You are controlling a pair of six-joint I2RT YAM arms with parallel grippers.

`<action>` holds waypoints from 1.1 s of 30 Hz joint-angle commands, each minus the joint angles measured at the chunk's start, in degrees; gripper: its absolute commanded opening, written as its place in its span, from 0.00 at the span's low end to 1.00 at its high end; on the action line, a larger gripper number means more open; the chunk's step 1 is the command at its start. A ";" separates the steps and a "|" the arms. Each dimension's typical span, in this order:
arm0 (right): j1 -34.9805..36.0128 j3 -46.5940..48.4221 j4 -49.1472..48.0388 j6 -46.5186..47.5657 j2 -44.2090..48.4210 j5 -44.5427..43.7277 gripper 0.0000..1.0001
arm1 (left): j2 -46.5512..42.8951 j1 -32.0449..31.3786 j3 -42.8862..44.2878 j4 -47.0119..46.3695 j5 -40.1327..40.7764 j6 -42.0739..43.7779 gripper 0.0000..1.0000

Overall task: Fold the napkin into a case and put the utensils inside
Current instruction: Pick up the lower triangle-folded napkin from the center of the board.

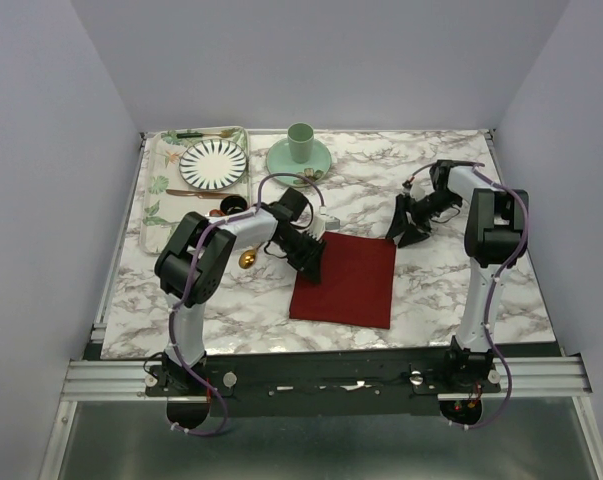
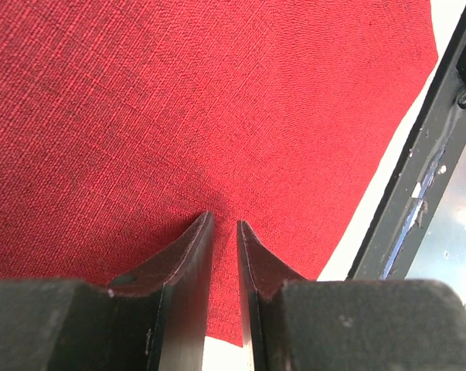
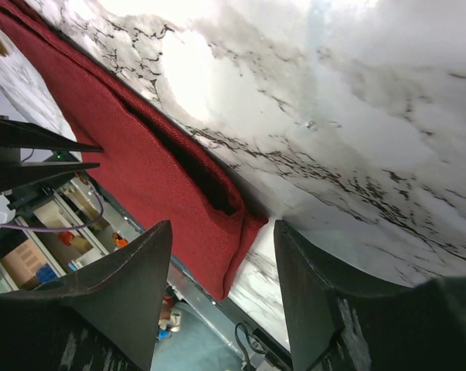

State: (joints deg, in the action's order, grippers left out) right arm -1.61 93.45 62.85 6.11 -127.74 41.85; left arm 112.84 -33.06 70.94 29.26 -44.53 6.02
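Even, bright overhead light in the top view, soft short shadows under both arms; glare washing the marble table (image 3: 217, 69) white just beyond the right gripper (image 3: 223, 255); napkin (image 2: 178, 100) weave sharp ahead of the left gripper (image 2: 225, 232), its near fingers blurred and dark

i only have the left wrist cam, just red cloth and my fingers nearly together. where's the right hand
Observer: The right hand hangs over the marble table just off the napkin's far right corner, jaws open, holding nothing.
Operator: is the cloth folded at all
Observer: The right wrist view shows two layers at the napkin's edge near that hand, so it looks doubled over there.
Operator: where's the spoon
Observer: The gold spoon lies on the table left of the napkin, close beside the left arm.
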 commanded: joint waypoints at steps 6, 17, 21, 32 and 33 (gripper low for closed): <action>1.87 -1.69 -1.06 -3.02 0.65 -6.16 0.64 | -0.07 1.77 -1.32 4.14 3.40 2.67 0.28; 4.59 -9.07 -8.00 -7.69 6.54 -3.35 0.67 | -2.71 5.37 -6.25 8.54 6.13 8.39 0.26; 5.03 -8.03 -8.79 -8.57 5.40 -3.18 0.66 | -2.45 5.55 -5.46 8.54 5.60 8.66 0.26; 9.25 -2.75 -9.85 -9.09 1.88 -5.28 0.64 | -1.22 5.55 -2.91 10.12 5.33 9.54 0.26; 9.51 -2.83 -10.20 -9.36 1.62 -5.63 0.62 | -1.22 5.55 -2.82 10.12 5.25 9.45 0.26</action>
State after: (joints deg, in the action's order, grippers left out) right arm 5.87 89.76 54.68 -2.09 -123.94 39.05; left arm 109.97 -27.81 67.24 37.93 -43.24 13.52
